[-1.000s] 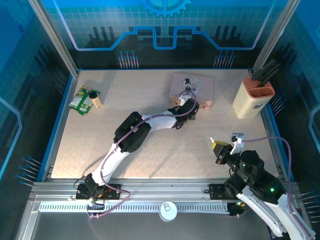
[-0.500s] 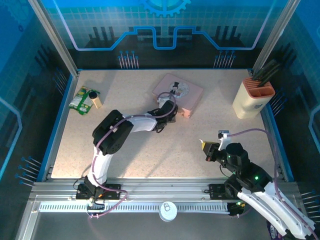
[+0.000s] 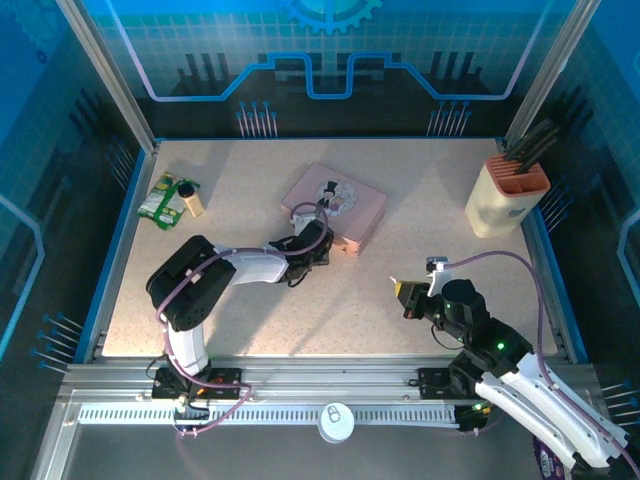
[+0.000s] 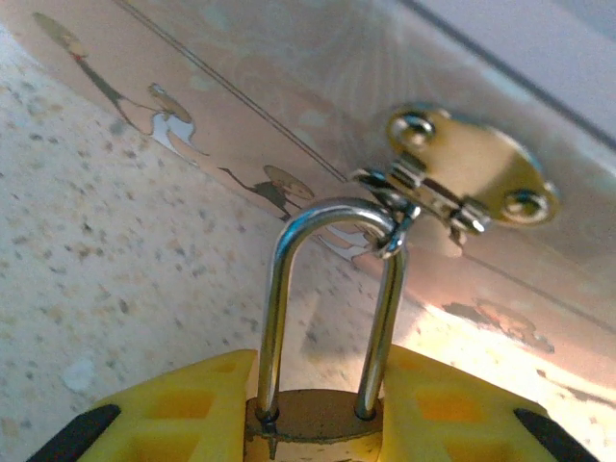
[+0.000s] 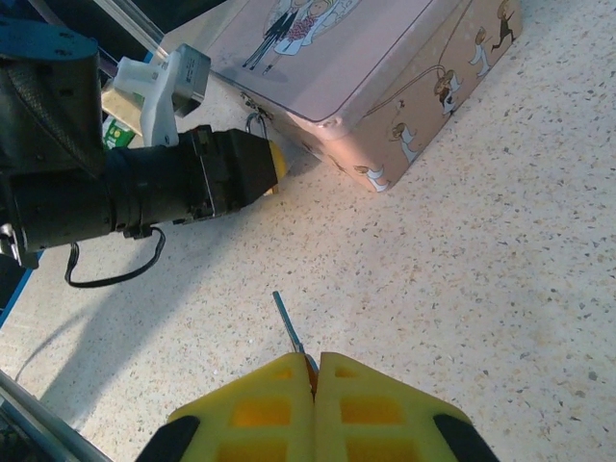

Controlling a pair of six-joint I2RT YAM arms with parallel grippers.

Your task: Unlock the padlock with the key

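The padlock [image 4: 310,425] is gripped by its brass body between the yellow fingers [image 4: 183,404] of the left hand [image 3: 318,247], which is closed part-way, only as far as the lock's width allows. In the left wrist view the lock is seen at the bottom centre, with its silvery shackle [image 4: 327,289] rising to mid-frame, where it is threaded through the ring of a brass hasp [image 4: 462,183] fixed to the side of the pink tin [image 3: 335,200]. The key [image 5: 289,330] is pinched in the right hand [image 5: 314,371], whose fingers are pressed fully together. Only the thin dark blade is seen, projecting toward the upper left of the right wrist view, and its head is hidden. In the top view the right hand is found right of centre in the lower half, well apart from the padlock, which lies just left of centre against the tin's near side. The tin rests flat on a beige speckled table [image 3: 250,300] edged in blue. A beige knife block [image 3: 508,195] stands at the table's upper right and a green packet [image 3: 158,198] lies at its upper left beside a small bottle [image 3: 190,198]. The table is enclosed by blue patterned walls [image 3: 60,150].
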